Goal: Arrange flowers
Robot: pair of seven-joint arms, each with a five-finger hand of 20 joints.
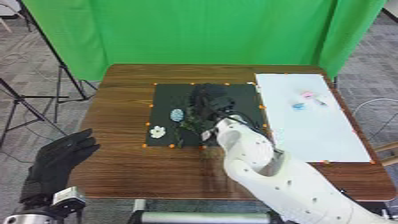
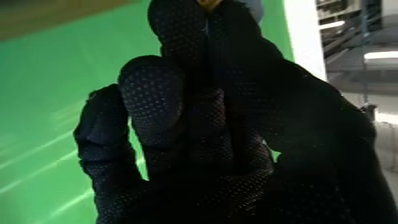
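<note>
On the brown wooden surface (image 1: 124,172), a black mat (image 1: 164,94) lay left of a white sheet (image 1: 322,137), orange dots round both. Task flowers were split between the two. On the mat, a white flower (image 1: 157,132) sat near the near-left corner; a pale blue flower spike (image 1: 177,115) lay just beyond it and slightly right, dark stem running toward the near edge. Dark leafy stems (image 1: 189,125) lay beside the spike, partly hidden by the right hand. On the sheet, a pink flower (image 1: 307,94) was toward the far end, a light blue flower (image 1: 298,106) just nearer and left of it, very near. Right arm reached over the surface, right hand (image 1: 210,97) above the middle of the mat. Right wrist view: thumb and a finger closed together at the tips, pinching a small yellowish piece (image 2: 210,4), mostly covered by the glove, couldn't tell which flower it belonged to; other fingers bent loosely. Left hand (image 1: 58,160) was at the left edge of the surface, palm empty, fingers relaxed, nearly straight and close together. Green curtain (image 1: 213,40) hung behind the far edge, black stand (image 1: 37,96) on the floor at left.
</note>
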